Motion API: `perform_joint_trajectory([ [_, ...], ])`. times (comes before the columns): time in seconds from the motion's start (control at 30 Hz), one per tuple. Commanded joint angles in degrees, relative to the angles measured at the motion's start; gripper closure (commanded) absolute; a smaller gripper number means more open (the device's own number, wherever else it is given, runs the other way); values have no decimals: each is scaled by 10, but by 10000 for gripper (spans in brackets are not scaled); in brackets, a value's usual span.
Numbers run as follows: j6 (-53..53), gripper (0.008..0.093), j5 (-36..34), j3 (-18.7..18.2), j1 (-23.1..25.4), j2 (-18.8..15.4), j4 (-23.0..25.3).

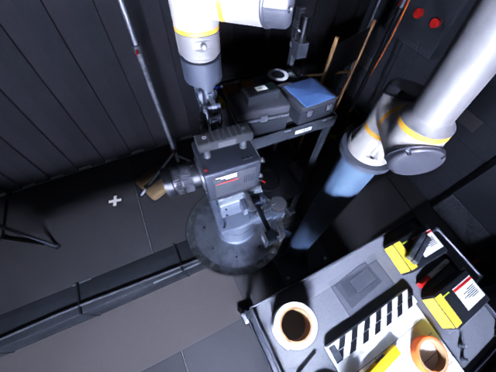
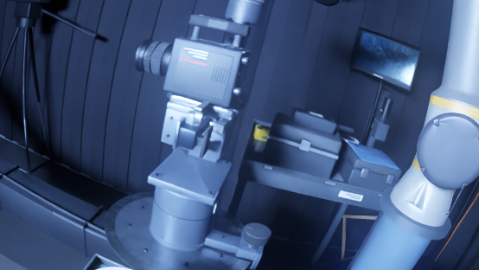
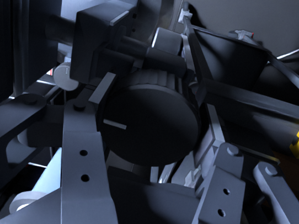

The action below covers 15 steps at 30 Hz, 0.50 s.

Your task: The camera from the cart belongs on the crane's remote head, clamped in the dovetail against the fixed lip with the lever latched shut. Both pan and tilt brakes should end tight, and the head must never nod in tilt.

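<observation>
A round dark knob [image 3: 150, 124] with a ribbed rim and a pale index mark fills the wrist camera; it is a brake knob on the far side of the remote head [image 1: 240, 216]. The grey camera [image 1: 224, 170] sits level on top of the head, lens pointing left, carry handle on top. The head stands on a round base plate [image 1: 230, 240]. A second knob [image 2: 256, 233] sits low at the base. My gripper [image 3: 154, 132] is behind the camera, reaching down at the head's far side, and it is open, its fingers on either side of the ribbed knob.
A shelf behind the head carries two equipment cases [image 1: 288, 104]. The cart [image 1: 372, 304] at lower right holds tape rolls, a slate and boxes. My arm's base column [image 1: 340, 192] stands between them. A light stand [image 1: 152, 96] leans at the back wall.
</observation>
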<state>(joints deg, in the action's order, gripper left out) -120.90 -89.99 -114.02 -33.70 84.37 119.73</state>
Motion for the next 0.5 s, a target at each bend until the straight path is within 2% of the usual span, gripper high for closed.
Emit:
perform_joint_trajectory([
  [0.0,0,489,0,0,0,0,0],
  [0.27,14,489,0,0,0,0,0],
  [0.47,63,489,0,0,0,0,0],
])
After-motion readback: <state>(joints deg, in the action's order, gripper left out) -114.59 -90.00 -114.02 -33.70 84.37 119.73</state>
